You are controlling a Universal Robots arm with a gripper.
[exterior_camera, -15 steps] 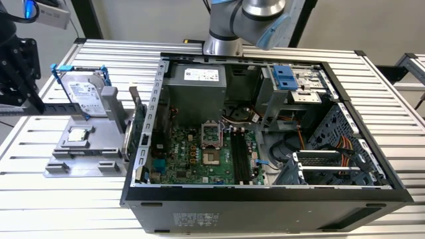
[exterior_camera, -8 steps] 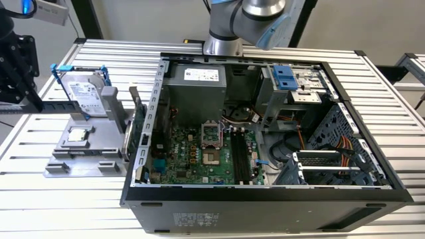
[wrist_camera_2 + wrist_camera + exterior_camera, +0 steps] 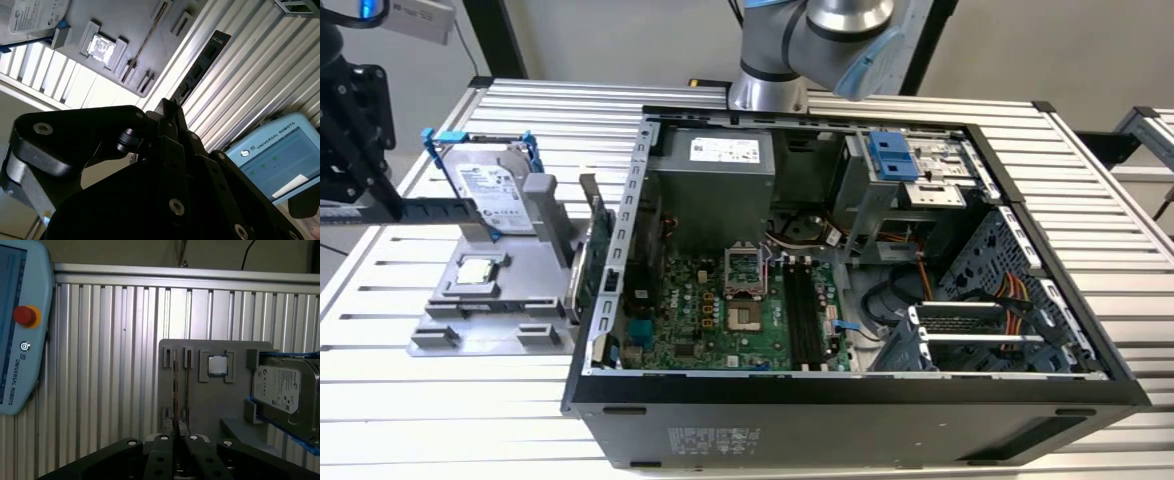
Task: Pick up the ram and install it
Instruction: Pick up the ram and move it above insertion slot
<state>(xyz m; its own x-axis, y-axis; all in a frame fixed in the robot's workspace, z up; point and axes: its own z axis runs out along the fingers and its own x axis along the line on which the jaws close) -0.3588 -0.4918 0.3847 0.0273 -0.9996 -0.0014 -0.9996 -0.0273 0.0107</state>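
You are, as I judge it, carrying the ram to the machine, so take the scene from the largest thing down. On the slatted table [image 3: 1067,180] the open computer case [image 3: 854,400] lies on its side. Its motherboard [image 3: 707,310] faces up, with the long black memory slots [image 3: 803,310] beside the processor socket [image 3: 744,270].

The gripper [image 3: 177,432] is well out at the exterior view's left, near the grey fixture [image 3: 480,320]. Its jaws stand narrow and, as far as the dark close-up lets me say, pinch the ram [image 3: 200,65] near its middle. The stick juts out level in front of the hard drive [image 3: 494,185].

Hold the stick level with its contact edge square to a slot, and grip firmly, because a long board held near its middle can still tilt.

In the way are the case wall [image 3: 634,200] on the gripper's side, the green card [image 3: 596,255] standing just beside it, and the loose cables [image 3: 1001,295] inside. A teach pendant [image 3: 20,325] lies on the table, and a small processor chip [image 3: 217,365] rests in the fixture.
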